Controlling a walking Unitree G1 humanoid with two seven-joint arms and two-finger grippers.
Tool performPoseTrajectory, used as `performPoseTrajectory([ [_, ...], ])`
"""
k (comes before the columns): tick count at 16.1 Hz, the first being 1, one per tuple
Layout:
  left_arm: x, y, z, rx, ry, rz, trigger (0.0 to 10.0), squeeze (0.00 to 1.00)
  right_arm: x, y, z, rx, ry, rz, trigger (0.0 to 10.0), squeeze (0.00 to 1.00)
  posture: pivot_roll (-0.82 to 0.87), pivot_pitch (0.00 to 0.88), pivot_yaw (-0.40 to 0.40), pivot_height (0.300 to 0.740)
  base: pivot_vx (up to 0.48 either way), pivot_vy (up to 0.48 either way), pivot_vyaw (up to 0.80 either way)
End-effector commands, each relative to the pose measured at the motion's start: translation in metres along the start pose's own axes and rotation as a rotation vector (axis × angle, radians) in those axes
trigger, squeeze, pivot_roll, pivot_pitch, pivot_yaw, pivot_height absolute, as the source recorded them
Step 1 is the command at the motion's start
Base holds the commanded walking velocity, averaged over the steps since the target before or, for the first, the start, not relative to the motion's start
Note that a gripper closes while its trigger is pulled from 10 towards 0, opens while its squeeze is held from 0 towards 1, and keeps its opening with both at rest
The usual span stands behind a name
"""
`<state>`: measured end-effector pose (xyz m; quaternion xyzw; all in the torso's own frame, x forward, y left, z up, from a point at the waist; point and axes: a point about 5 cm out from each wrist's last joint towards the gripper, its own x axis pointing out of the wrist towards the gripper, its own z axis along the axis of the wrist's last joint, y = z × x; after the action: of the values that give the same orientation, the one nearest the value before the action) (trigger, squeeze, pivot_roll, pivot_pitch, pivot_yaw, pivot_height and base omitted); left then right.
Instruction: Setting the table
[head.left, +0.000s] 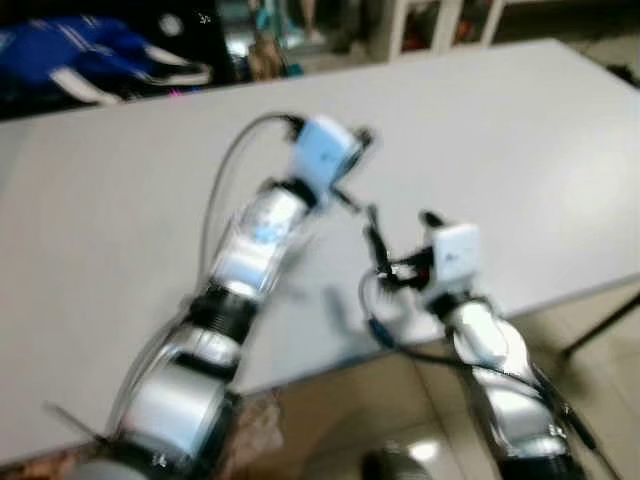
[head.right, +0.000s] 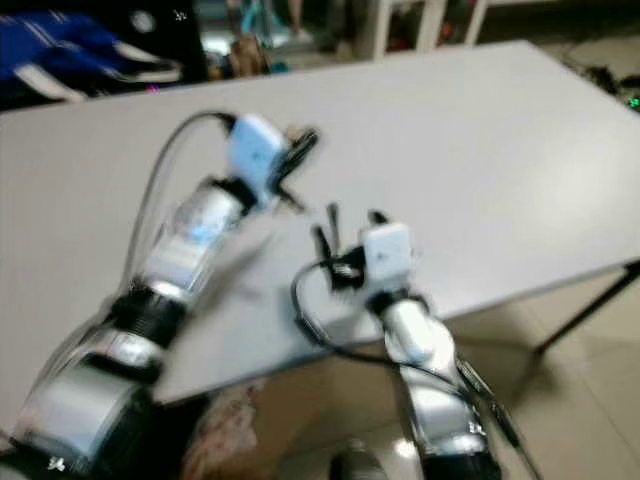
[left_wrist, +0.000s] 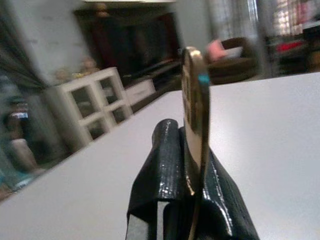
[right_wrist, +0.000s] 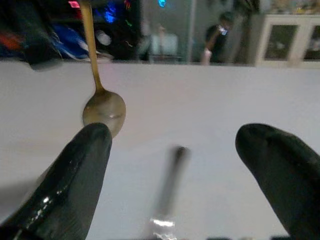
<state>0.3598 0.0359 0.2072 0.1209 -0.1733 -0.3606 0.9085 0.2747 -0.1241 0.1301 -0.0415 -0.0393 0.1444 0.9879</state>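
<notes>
Fingers of the left pincer (left_wrist: 187, 200) are pressed together on the handle of a gold spoon (left_wrist: 196, 115), which stands up edge-on between the glossy black pads in the left wrist view. In the right wrist view the same spoon (right_wrist: 103, 107) hangs bowl-down, its tip at or just above the bench (right_wrist: 200, 100); touching cannot be told. The right pincer (right_wrist: 175, 165) is spread wide with nothing between its rounded black fingers (right_wrist: 75, 175), hovering low near the bench's front edge, just beside the left arm's reach.

By my judgement the setting has barely begun: the pale grey bench (head.left: 500, 130) carries no plate, cup or cutlery that I can make out, and the spoon is not yet laid down. Placing it, and bringing whatever else belongs, is left.

The spoon is thin polished metal, brassy, with an oval bowl and slim straight stem. The bench top is flat, matte and smooth.
</notes>
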Motion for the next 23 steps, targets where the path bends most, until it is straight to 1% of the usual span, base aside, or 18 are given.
performPoseTrajectory([
  [1,-0.004,0.014,0.004,0.031,-0.002,0.032,0.0,0.0,0.002,0.006,0.007,0.004,-0.03,0.016,10.0,0.0,-0.04,0.051,0.034,0.74,0.0,0.0,0.0],
  [2,-0.004,0.013,0.004,0.045,-0.004,0.028,0.0,0.0,0.001,0.007,0.007,0.012,-0.032,0.023,10.0,0.0,-0.05,0.05,0.034,0.74,0.0,-0.48,0.0],
  [4,-0.005,0.012,0.004,0.021,-0.009,0.031,0.0,0.0,0.001,0.007,0.008,0.015,-0.042,0.026,10.0,0.0,-0.05,0.045,0.035,0.74,0.0,-0.474,0.0],
  [6,-0.005,0.014,0.005,0.006,-0.012,0.049,0.0,0.0,0.002,0.007,0.007,0.013,-0.036,0.022,10.0,0.0,-0.04,0.041,0.034,0.74,0.0,0.0,0.0],
  [10,-0.009,0.018,-0.001,0.107,0.026,0.045,0.0,0.0,0.001,0.007,0.007,0.005,-0.034,0.029,10.0,0.0,-0.04,0.036,0.033,0.74,0.0,0.0,0.0],
  [11,-0.011,0.018,-0.003,0.15,0.041,0.04,0.0,0.0,0.001,0.007,0.007,0.004,-0.034,0.028,10.0,0.0,-0.04,0.035,0.034,0.74,0.0,0.0,0.0],
  [13,-0.013,0.022,-0.005,0.21,0.051,0.033,0.0,0.0,0.001,0.006,0.007,0.003,-0.033,0.028,10.0,0.0,-0.05,0.033,0.036,0.74,0.0,0.0,0.0],
  [15,-0.016,0.02,-0.004,0.356,0.042,-0.03,0.0,0.0,0.001,0.006,0.006,0.002,-0.032,0.026,10.0,0.0,-0.05,0.037,0.037,0.74,0.0,0.0,0.0],
  [17,-0.022,0.011,-0.011,0.449,0.051,-0.129,0.0,0.0,0.0,0.006,0.005,0.003,-0.029,0.026,10.0,0.0,-0.04,0.04,0.038,0.74,0.0,0.0,0.0],
  [19,-0.028,0.001,-0.019,0.514,0.053,-0.213,0.0,0.0,0.0,0.006,0.005,0.003,-0.027,0.026,10.0,0.0,-0.05,0.045,0.043,0.74,0.0,0.0,0.0],
  [20,-0.029,-0.004,-0.02,0.561,0.04,-0.254,0.0,0.0,-0.001,0.006,0.005,0.003,-0.025,0.026,10.0,0.0,-0.05,0.045,0.042,0.74,0.0,0.0,0.0],
  [22,-0.032,-0.017,-0.022,0.69,-0.006,-0.351,0.0,0.0,-0.001,0.006,0.004,0.003,-0.024,0.027,10.0,0.0,-0.05,0.049,0.041,0.74,0.0,0.0,0.0],
  [23,-0.033,-0.019,-0.023,0.72,-0.015,-0.373,0.0,0.0,-0.001,0.007,0.005,0.003,-0.024,0.028,10.0,0.0,-0.05,0.049,0.041,0.74,0.0,0.0,0.0],
])
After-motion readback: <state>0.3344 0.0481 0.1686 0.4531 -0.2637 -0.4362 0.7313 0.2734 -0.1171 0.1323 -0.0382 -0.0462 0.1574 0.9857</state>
